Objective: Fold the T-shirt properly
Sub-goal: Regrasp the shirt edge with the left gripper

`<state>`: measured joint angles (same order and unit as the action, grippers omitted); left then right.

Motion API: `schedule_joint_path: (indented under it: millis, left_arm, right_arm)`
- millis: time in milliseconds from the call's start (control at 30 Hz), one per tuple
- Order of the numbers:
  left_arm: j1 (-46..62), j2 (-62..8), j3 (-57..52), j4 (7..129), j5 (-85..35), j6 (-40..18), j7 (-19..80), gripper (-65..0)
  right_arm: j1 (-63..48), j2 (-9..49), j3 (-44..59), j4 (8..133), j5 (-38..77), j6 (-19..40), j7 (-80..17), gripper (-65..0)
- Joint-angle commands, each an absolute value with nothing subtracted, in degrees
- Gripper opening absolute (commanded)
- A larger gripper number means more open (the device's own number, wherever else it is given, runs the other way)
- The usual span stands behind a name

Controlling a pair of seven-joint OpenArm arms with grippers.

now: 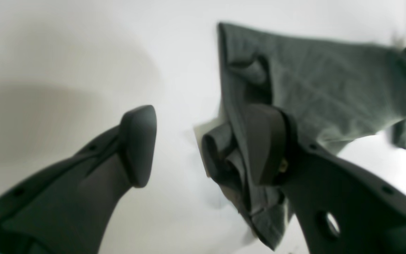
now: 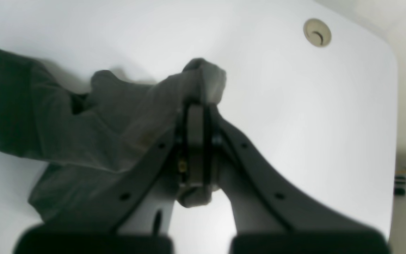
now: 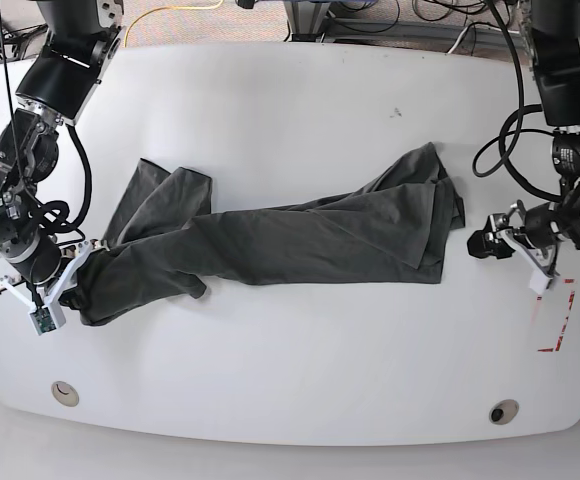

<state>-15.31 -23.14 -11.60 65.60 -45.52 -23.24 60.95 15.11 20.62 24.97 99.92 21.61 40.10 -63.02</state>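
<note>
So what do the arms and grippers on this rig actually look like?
Both arms are black, jointed, with black cables looping beside them in the base view. The left gripper has dark grey fingers with rounded, paddle-like pads and small holes along the fingers. The right gripper is built the same, and a white part sits at each wrist.

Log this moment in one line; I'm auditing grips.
left gripper: open, beside T-shirt | right gripper: shut on T-shirt | table: shirt stretched out

White rounded table (image 3: pixel 300 390) — cables (image 3: pixel 170 12) on floor behind — evenly lit
</note>
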Motion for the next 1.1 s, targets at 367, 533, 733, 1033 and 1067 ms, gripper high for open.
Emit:
schedule_joint_path:
  millis: [367, 533, 733, 1033, 1067]
  left_arm:
    - [-20.3, -14.2, -11.7, 61.5, -32.1, -24.1, 59.9, -27.4]
    - [-21.0, -12.8, -11.7, 61.2, -31.9, -24.1, 57.7, -27.4]
    - [-21.4, -11.9, -9.7, 58.0, -32.3, -24.1, 57.1, -27.4]
    - [-22.0, -9.2, -9.5, 57.6, -32.3, -24.2, 57.2, -27.4]
    - [-22.0, -9.0, -9.5, 57.6, -32.3, -24.2, 57.2, -27.5]
  right_arm:
    - [16.4, 21.1, 25.4, 100.9, 22.5, 40.0, -61.4, -65.0]
    - [16.3, 21.1, 25.4, 100.9, 22.5, 40.0, -61.4, -65.0]
    - [16.3, 21.1, 25.4, 100.9, 22.5, 40.0, -61.4, -65.0]
    - [16.3, 21.0, 25.4, 100.9, 22.5, 40.0, -61.4, -65.0]
    - [16.3, 20.9, 25.4, 100.9, 22.5, 40.0, -61.4, -65.0]
